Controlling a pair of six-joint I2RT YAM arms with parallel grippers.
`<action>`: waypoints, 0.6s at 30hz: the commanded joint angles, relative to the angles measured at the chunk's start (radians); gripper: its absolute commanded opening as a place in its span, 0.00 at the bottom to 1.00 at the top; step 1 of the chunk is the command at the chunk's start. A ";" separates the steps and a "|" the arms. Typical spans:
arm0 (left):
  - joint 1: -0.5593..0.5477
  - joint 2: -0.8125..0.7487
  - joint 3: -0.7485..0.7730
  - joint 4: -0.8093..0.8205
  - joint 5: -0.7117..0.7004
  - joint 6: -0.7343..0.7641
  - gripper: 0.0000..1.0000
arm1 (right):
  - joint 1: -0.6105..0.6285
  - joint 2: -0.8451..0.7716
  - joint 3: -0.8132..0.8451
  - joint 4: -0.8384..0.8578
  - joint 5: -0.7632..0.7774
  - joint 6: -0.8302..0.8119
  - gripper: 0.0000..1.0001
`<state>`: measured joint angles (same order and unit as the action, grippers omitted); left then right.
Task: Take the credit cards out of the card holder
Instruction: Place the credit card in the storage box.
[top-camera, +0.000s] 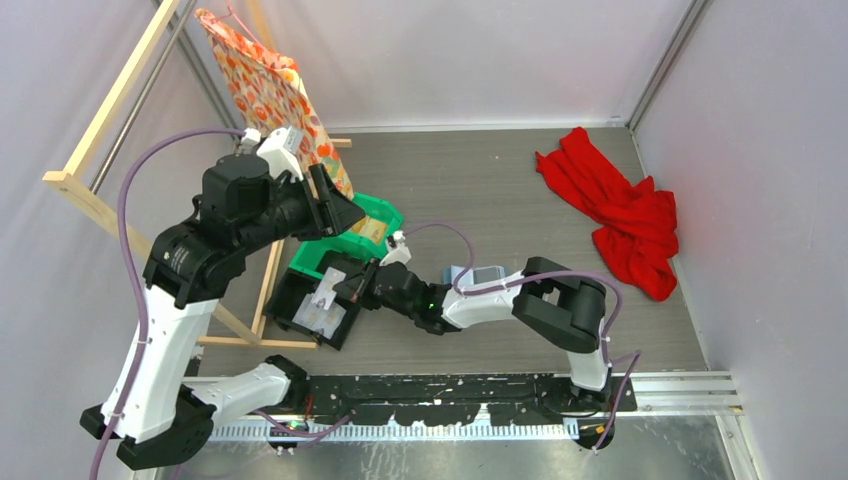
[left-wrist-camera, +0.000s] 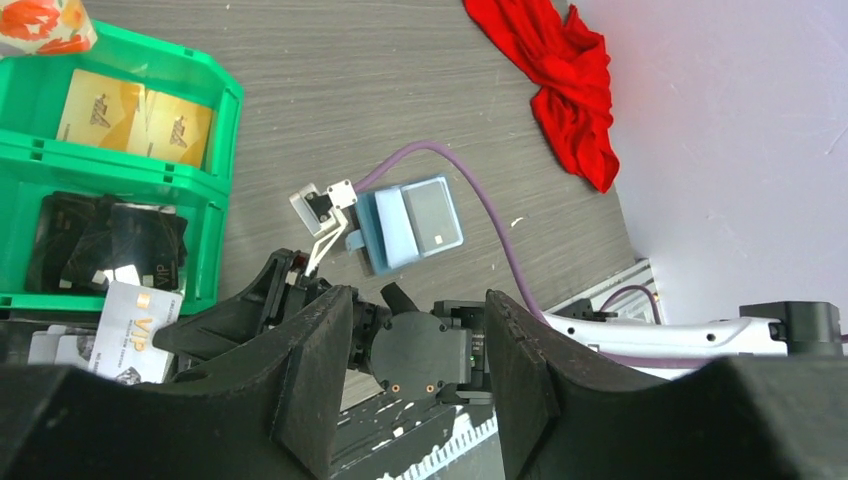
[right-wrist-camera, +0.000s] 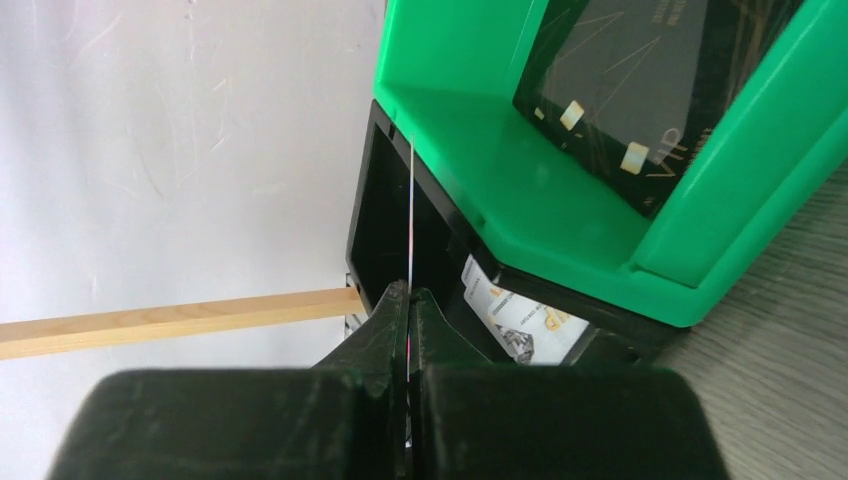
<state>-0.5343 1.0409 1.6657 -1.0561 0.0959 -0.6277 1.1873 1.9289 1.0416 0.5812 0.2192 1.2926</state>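
There's the right gripper (right-wrist-camera: 409, 295), pressed tight on a pale card (right-wrist-camera: 411, 200), which we see edge-on as a thin line running up from between the fingers. It hangs at the black bin (right-wrist-camera: 365, 220), right against the green bin (right-wrist-camera: 560, 200). More pale cards (right-wrist-camera: 515, 322) lie down in that black bin. In the green bin's two compartments sit dark cards (left-wrist-camera: 105, 245) and gold cards (left-wrist-camera: 135, 115).

Over to the left gripper (left-wrist-camera: 415, 300): its jaws stand apart with nothing between them, up above the table (left-wrist-camera: 400, 80).

The card holder (left-wrist-camera: 410, 222), blue and lying opened out, rests on the table beside the right arm, apart from the bins. Whether a card sits inside it, I can't tell. A red cloth (left-wrist-camera: 560, 90) lies by the wall.
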 joint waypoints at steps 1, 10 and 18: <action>0.005 -0.003 -0.002 -0.006 -0.017 0.014 0.52 | 0.026 0.027 0.063 0.000 0.058 0.044 0.01; 0.005 -0.025 -0.040 -0.012 -0.027 0.018 0.52 | 0.061 0.118 0.124 -0.012 0.031 0.097 0.01; 0.005 -0.024 -0.047 -0.007 -0.022 0.009 0.52 | 0.062 0.120 0.142 -0.062 0.029 0.099 0.16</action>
<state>-0.5343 1.0332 1.6196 -1.0729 0.0814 -0.6209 1.2503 2.0579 1.1484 0.5224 0.2245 1.3895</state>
